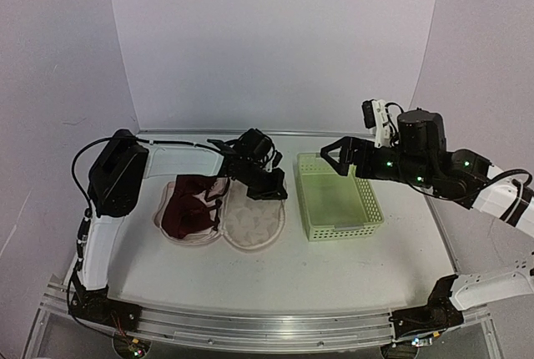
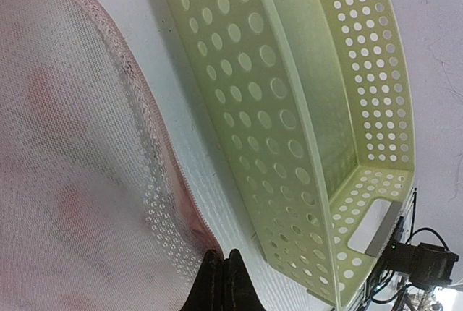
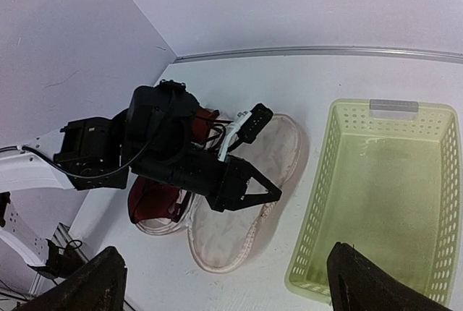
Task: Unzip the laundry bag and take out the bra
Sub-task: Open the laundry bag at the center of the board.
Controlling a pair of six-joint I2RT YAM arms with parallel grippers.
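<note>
Cream laundry bag (image 1: 254,227) open flat; maroon bra (image 1: 194,209) inside; left claw (image 2: 223,259) closed

The laundry bag (image 1: 250,227) is lying opened out on the table (image 1: 275,284), its two halves side by side. The bra (image 1: 193,207) is sitting in the left half. The basket (image 1: 307,209) is standing just right of the bag, not touching it. The left gripper (image 1: 278,193) is sitting at the right half's rim on the basket's side. The right gripper (image 1: 330,157) is hanging above the basket's far end.
</note>
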